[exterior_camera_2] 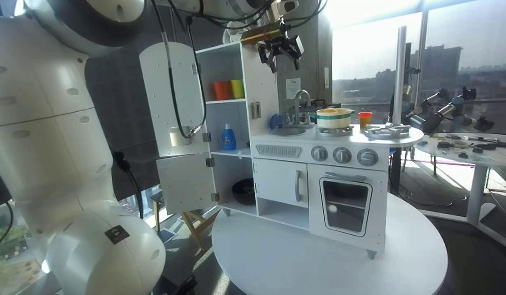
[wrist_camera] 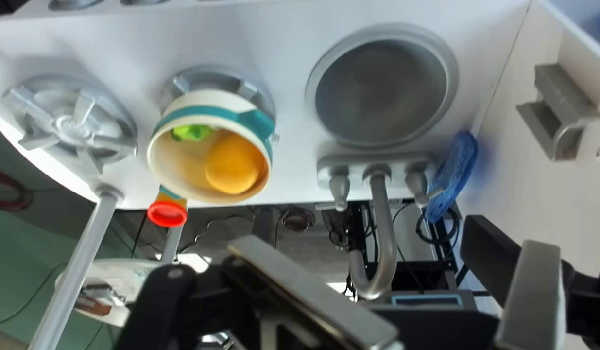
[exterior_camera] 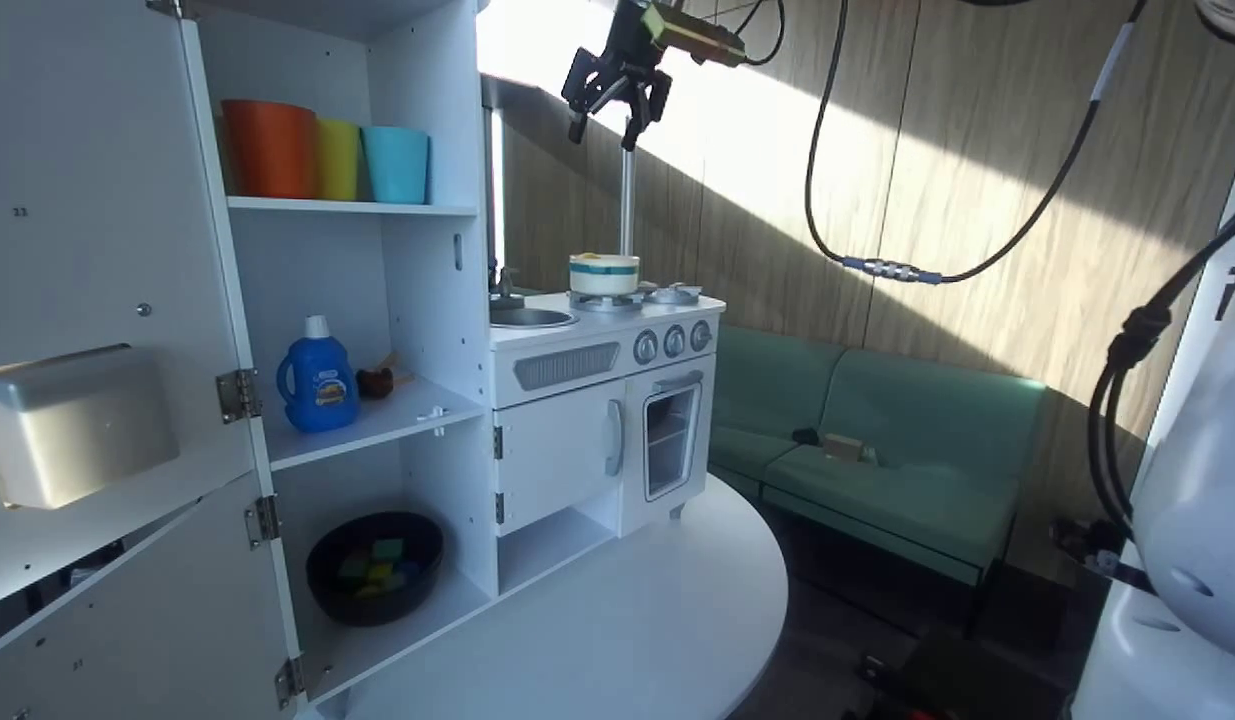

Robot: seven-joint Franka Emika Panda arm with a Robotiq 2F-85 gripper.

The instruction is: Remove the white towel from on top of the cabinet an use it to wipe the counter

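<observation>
A white, cloth-like thing (exterior_camera_2: 233,32), which looks like the towel, lies on top of the tall white cabinet (exterior_camera_2: 259,78) in an exterior view, partly hidden by the arm. The towel is out of view in the wrist view. The white counter (exterior_camera: 599,320) of the toy kitchen shows in both exterior views (exterior_camera_2: 304,140) and in the wrist view (wrist_camera: 290,63). My gripper (exterior_camera: 605,135) is open and empty, high above the counter beside the cabinet's upper side; it also shows in an exterior view (exterior_camera_2: 284,66) and the wrist view (wrist_camera: 363,253).
On the counter are a sink (wrist_camera: 380,92), a tall faucet (wrist_camera: 385,223), a blue sponge (wrist_camera: 453,175), burners (wrist_camera: 71,126) and a cream pot (wrist_camera: 207,114) holding toy food. A vertical pole (exterior_camera_2: 399,73) rises at the counter's end. Cabinet doors (exterior_camera_2: 173,98) stand open.
</observation>
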